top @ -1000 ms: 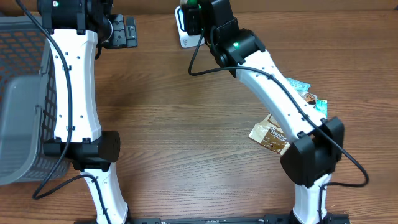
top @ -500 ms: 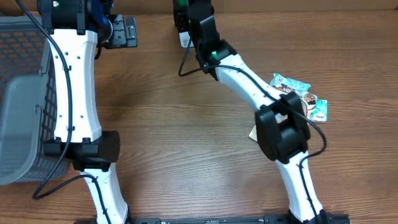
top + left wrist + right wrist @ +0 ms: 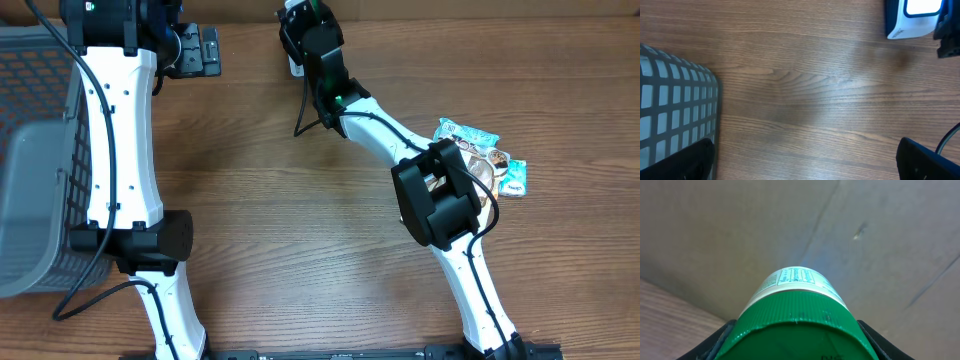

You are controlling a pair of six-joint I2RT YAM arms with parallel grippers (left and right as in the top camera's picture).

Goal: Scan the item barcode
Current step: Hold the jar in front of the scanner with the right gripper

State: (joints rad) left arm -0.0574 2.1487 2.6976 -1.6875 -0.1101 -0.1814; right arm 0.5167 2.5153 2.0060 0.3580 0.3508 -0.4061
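A bottle with a green ribbed cap (image 3: 800, 315) and a white printed label fills the right wrist view, tipped toward a cardboard wall. My right gripper (image 3: 797, 347) is shut on it, its black fingers (image 3: 715, 340) against both sides of the cap. From overhead that gripper (image 3: 302, 25) sits at the table's far edge, over the white barcode scanner (image 3: 294, 68), which it mostly hides. The scanner (image 3: 912, 20) also shows at the top right of the left wrist view. My left gripper (image 3: 807, 165) stands open over bare wood, at the far left (image 3: 195, 48).
A grey mesh basket (image 3: 30, 150) takes up the left edge, and its corner (image 3: 675, 100) is close to my left fingers. Teal and brown snack packets (image 3: 485, 160) lie at the right, partly under the right arm.
The right arm has come down, lowering and turning the bottle over the scanner at the far edge. The left arm has not moved.
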